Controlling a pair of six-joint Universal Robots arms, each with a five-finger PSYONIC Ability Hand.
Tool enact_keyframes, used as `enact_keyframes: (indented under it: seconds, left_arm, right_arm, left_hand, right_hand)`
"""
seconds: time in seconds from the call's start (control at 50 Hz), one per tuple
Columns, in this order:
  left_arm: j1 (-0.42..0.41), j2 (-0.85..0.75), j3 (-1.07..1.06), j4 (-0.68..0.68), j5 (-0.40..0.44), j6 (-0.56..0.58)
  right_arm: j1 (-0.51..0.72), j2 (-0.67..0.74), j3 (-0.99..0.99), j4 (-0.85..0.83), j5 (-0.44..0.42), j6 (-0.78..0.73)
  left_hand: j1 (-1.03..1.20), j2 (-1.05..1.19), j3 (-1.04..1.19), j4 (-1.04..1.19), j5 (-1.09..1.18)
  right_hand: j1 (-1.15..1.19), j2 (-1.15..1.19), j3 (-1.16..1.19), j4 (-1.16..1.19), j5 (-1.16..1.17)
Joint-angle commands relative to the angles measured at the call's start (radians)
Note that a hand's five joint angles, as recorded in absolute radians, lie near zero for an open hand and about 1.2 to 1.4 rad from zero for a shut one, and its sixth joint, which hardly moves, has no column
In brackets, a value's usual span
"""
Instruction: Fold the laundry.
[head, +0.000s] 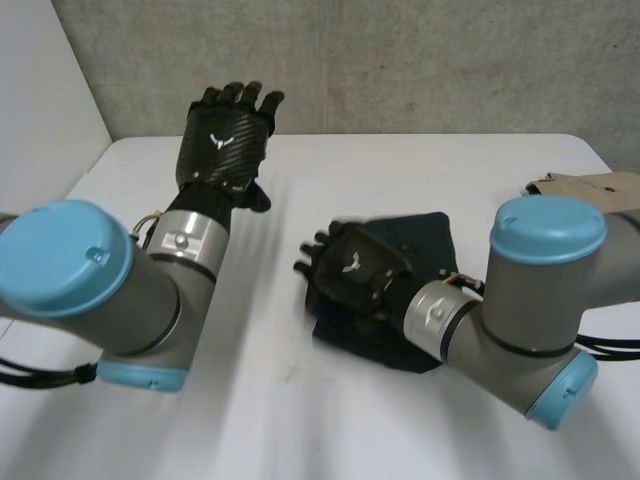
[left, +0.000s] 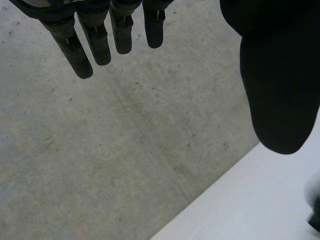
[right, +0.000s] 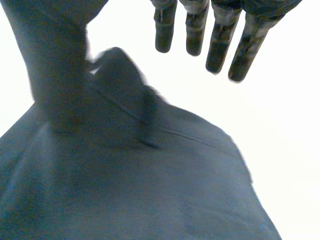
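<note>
A dark navy folded cloth (head: 420, 240) lies on the white table (head: 300, 420) right of the middle. My right hand (head: 350, 270) hovers over the cloth's left edge, fingers straight and spread, holding nothing. In the right wrist view the cloth (right: 150, 190) lies under the palm, and the fingers (right: 220, 45) reach past its edge over bare table, with the thumb (right: 55, 75) above the cloth. My left hand (head: 225, 135) is raised at the table's far left, fingers (left: 95, 40) straight and open, pointing toward the grey wall.
A tan garment (head: 585, 188) lies at the table's far right edge. A grey concrete wall (head: 400, 60) stands behind the table. My two forearms cross the near part of the table.
</note>
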Motion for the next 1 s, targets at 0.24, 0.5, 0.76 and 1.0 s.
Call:
enact_keyframes:
  seconds: [0.24, 0.5, 0.76, 1.0]
  left_arm:
    - [-0.140, -0.269, 0.372, -0.318, 0.144, -0.092]
    - [-0.165, -0.485, 0.495, -0.530, 0.151, -0.090]
    - [-0.133, -0.498, 0.509, -0.605, 0.110, -0.058]
    - [-0.134, -0.327, 0.458, -0.584, 0.112, -0.053]
  right_arm:
    - [-0.318, -0.232, 0.022, 0.141, 0.113, 0.743]
    - [-0.310, 0.007, -0.033, 0.151, 0.112, 0.688]
    - [-0.274, 0.143, -0.089, 0.152, 0.268, 0.439]
    - [-0.278, -0.012, -0.020, 0.120, 0.288, 0.430]
  left_hand:
    - [-0.009, -0.023, -0.028, -0.022, -0.041]
    - [-0.003, -0.017, -0.023, -0.017, -0.035]
    - [0.006, -0.008, -0.014, -0.008, -0.026]
    - [-0.016, -0.029, -0.035, -0.029, -0.047]
  right_hand:
    - [-0.190, -0.282, -0.296, -0.293, -0.321]
    - [-0.190, -0.282, -0.296, -0.293, -0.321]
    - [-0.190, -0.282, -0.296, -0.293, -0.321]
    - [-0.190, -0.282, -0.296, -0.293, -0.321]
